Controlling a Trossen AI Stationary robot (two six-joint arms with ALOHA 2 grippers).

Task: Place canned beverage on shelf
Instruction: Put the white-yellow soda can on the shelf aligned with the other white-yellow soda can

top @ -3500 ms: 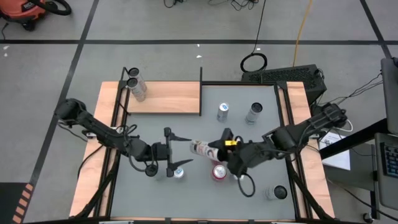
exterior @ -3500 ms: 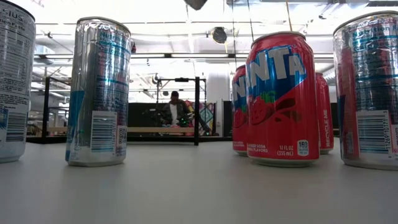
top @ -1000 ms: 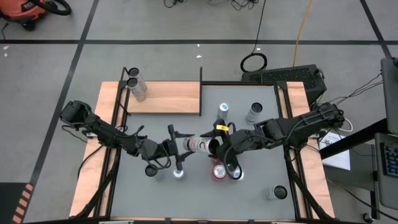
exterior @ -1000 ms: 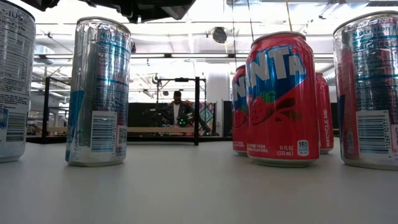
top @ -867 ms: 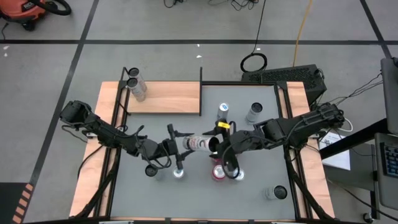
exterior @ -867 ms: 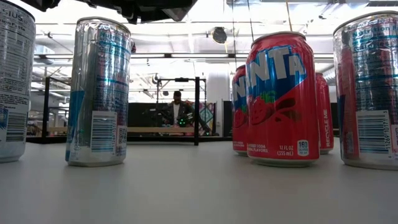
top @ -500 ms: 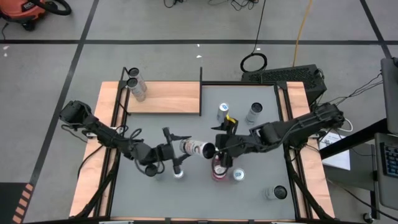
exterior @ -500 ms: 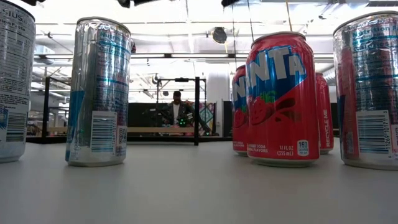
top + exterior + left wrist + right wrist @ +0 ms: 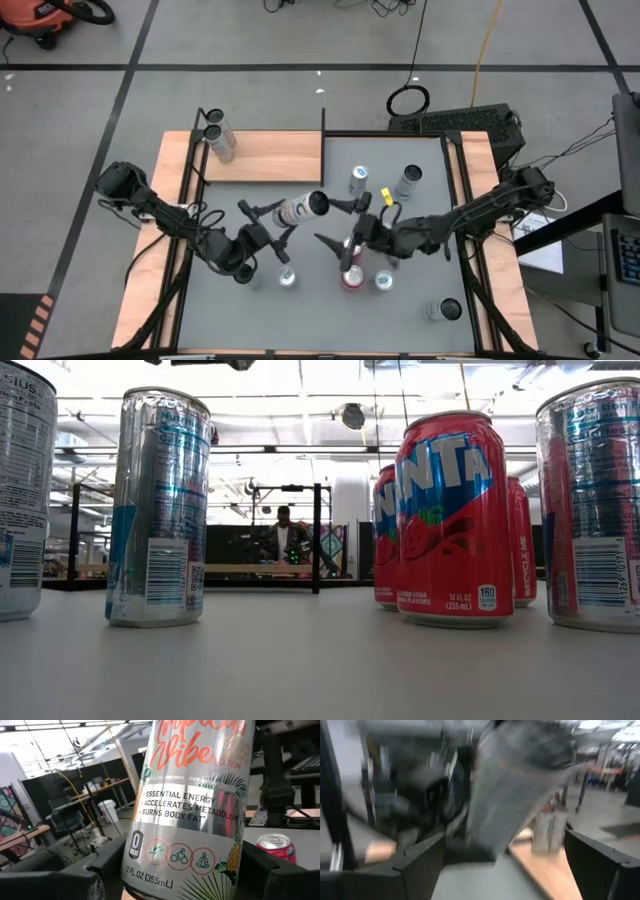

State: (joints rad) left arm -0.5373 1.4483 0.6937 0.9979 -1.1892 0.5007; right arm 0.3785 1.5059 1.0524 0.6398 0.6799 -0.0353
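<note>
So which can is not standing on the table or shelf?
The silver can in the left gripper: it is held up and tilted, while the others stand upright on the table or shelf.

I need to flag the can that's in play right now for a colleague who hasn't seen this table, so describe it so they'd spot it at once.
Start at the wooden shelf in the table's far left corner, then come toward the table's middle. There the left gripper holds a silver can tilted in the air. Every other can stands upright, and the left wrist view shows palm leaves and a pineapple on this one.
</note>
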